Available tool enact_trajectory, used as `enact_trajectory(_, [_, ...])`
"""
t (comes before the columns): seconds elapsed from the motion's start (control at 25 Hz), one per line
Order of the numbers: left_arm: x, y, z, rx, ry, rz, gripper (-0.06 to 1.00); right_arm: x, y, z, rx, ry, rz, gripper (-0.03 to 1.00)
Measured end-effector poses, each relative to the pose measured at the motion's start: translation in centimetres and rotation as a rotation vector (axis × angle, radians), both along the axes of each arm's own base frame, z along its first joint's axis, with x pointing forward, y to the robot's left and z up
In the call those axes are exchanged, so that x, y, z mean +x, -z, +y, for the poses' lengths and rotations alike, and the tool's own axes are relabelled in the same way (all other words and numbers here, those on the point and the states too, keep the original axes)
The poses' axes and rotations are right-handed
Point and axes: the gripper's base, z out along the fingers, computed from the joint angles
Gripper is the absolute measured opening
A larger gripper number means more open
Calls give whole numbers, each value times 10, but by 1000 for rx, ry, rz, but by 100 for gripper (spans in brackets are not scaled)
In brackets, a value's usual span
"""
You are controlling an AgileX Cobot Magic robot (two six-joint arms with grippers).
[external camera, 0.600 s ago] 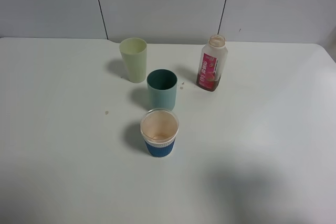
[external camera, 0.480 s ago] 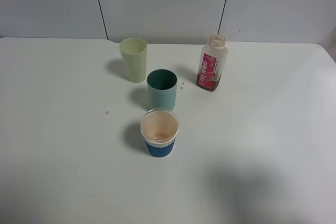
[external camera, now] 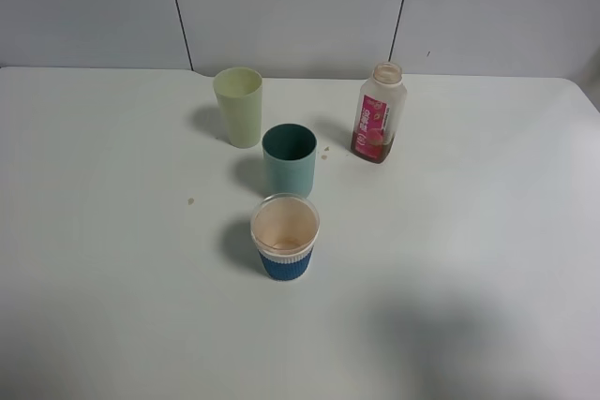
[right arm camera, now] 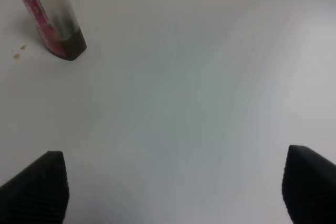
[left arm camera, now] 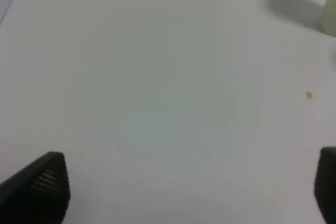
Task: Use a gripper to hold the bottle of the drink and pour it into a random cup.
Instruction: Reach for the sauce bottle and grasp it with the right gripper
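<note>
Tabletop from the high camera: small clear squarish plastic bottle (external camera: 380, 114) with pink-red label and capless neck, upright toward the far right of the white table (external camera: 487, 250), with a little dark-brown liquid at the bottom. Dark teal-green tapered tumbler (external camera: 289, 162) near the middle, upright, left of the bottle and apart from it. Pale yellow-green tumbler (external camera: 238, 106) beyond and left of the teal one. Clear cup with a blue sleeve (external camera: 284, 239) just in front of the teal one, on the near side. Three cups in a loose line, without contact. Small brown crumbs (external camera: 324, 152) on the table between teal tumbler and bottle.

Left wrist camera: left gripper (left arm camera: 189, 182) over bare table, dark ribbed fingers (left arm camera: 47, 184) far apart at the picture's edges, released, with nothing between them. Sliver of the pale yellow-green tumbler and its shadow at one corner. Tiny brown speck (left arm camera: 308, 95) on the surface.

Right wrist camera: right gripper (right arm camera: 176, 182) likewise spread wide and grasping nothing, over bare table. Bottle (right arm camera: 50, 19) well ahead of the fingers and off to one side, standing, with brown liquid pooled at its base and crumbs just beside it
</note>
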Motion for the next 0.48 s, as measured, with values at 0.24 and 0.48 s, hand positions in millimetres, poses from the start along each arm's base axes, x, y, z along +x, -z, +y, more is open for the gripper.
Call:
enact_trajectory(0.24, [0,0,0,0,0,0,93,0,0,0,0,0,0,81])
enact_trajectory(0.48, [0,0,0,0,0,0,93,0,0,0,0,0,0,81])
